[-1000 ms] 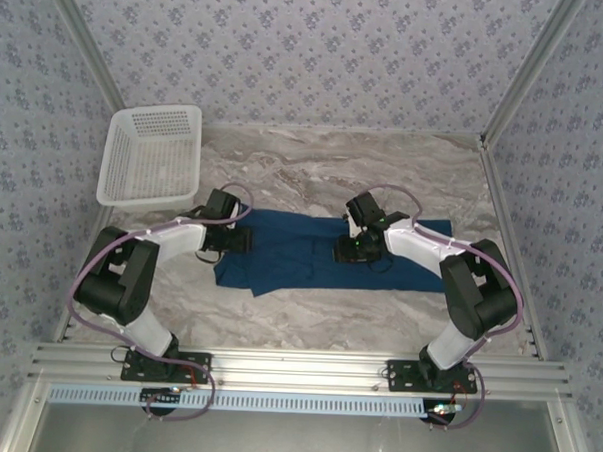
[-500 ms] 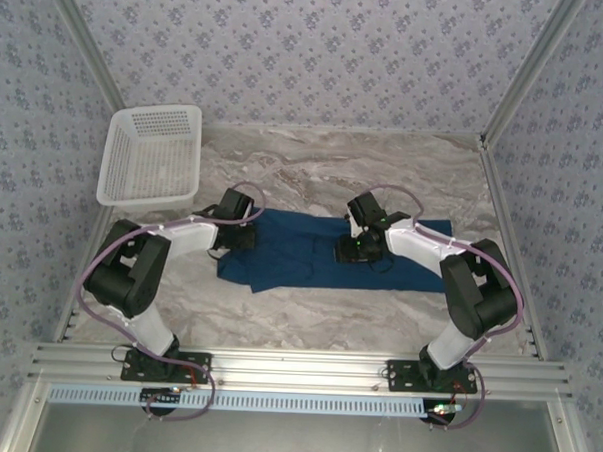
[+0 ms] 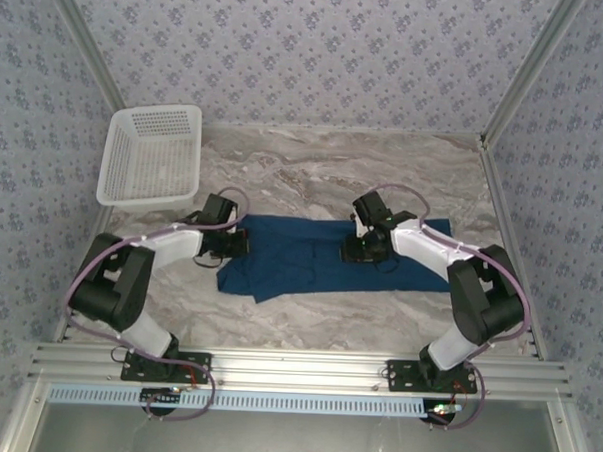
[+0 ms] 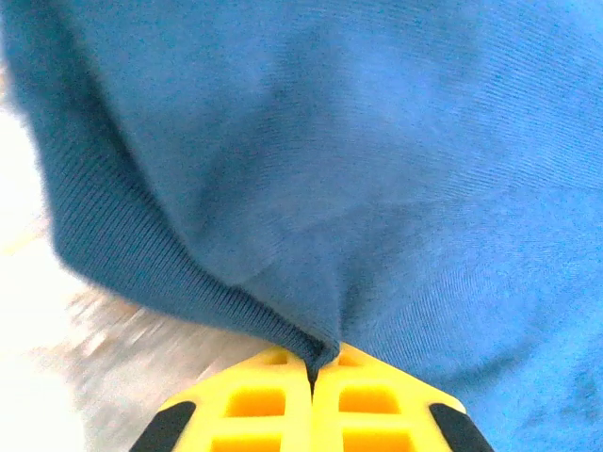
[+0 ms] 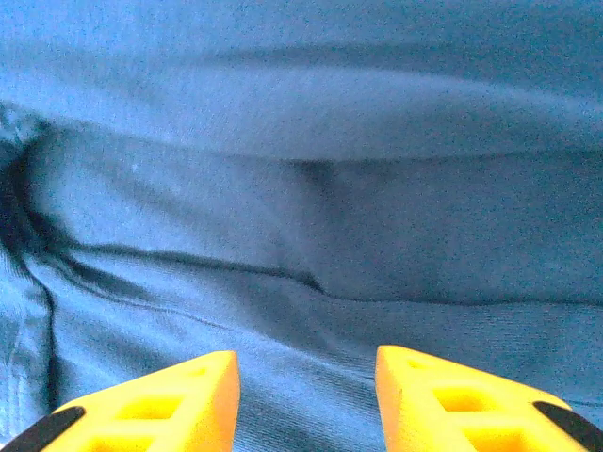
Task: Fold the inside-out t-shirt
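At the left end of the marble table [image 3: 324,167], just near of the white basket [image 3: 149,159], the left gripper [image 4: 313,363] is now clamped tight. A second ago its jaws stood apart over the cloth; they have since closed on the t-shirt [image 3: 310,251] at its left end. The wrist view shows the ribbed edge [image 4: 188,292] pinched between the yellow fingertips, with a ridge of cloth running up from the pinch. I judge the grasp made, so this end looks ready to be lifted and carried over for a fold.

The t-shirt lies as a long navy band across the middle of the table, left to right, between the two arms.

Over its right half, the right gripper [image 5: 306,377] has edged slightly to the right. Its jaws are still partly open, close above wrinkled cloth and gripping nothing.
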### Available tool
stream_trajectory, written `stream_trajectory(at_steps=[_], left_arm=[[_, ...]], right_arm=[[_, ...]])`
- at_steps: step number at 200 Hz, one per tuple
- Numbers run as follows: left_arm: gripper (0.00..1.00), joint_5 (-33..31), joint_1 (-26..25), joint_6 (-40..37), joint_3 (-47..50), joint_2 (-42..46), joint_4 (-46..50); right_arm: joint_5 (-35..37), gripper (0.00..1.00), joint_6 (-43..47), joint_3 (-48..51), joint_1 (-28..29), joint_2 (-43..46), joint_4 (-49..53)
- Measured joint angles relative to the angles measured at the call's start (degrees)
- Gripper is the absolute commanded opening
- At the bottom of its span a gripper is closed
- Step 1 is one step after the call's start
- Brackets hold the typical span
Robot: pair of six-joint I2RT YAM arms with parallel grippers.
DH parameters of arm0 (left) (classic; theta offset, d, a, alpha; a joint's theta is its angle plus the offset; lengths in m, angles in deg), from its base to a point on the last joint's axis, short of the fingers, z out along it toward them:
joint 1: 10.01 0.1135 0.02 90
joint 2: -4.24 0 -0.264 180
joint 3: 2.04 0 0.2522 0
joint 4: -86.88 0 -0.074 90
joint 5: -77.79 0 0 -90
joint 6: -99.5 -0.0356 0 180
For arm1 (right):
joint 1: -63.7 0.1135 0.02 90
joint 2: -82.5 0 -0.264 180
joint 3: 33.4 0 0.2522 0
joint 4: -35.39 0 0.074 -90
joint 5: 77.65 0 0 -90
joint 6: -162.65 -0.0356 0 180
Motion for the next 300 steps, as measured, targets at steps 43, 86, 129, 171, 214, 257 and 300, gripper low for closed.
stream_trajectory(at_steps=[43, 86, 129, 171, 214, 257, 300], left_arm=[[0.00, -1.92, 7.21, 1.55, 4.15, 11.78, 9.46], [0.00, -4.68, 8.68, 2.95, 4.42, 16.83, 15.19], [0.00, -4.68, 3.85, 5.09, 1.97, 18.91, 18.56], [0.00, -4.02, -6.01, 10.03, -7.48, 18.21, 21.94], [0.00, -2.08, -9.70, 11.56, -15.04, 16.09, 23.30], [0.00, -1.22, -6.80, 10.64, -16.22, 15.56, 26.45], [0.00, -0.35, 2.25, 8.22, -13.92, 18.84, 29.29]], right_arm=[[1.18, 0.45, 1.70, -0.55, -2.38, 2.21, 2.45], [1.40, 0.45, 2.93, -0.61, -3.93, 2.73, 3.26], [1.25, 0.46, 3.21, -0.61, -4.59, 2.73, 3.17], [1.05, 0.46, 3.32, -1.97, -7.63, 1.86, 3.39], [0.96, 0.45, 3.28, -3.02, -9.40, -2.21, 4.11], [-0.48, 0.45, 2.62, -2.54, -5.49, -3.93, 3.39], [-2.01, 0.44, 0.24, -2.08, -1.11, -5.90, 1.20]])
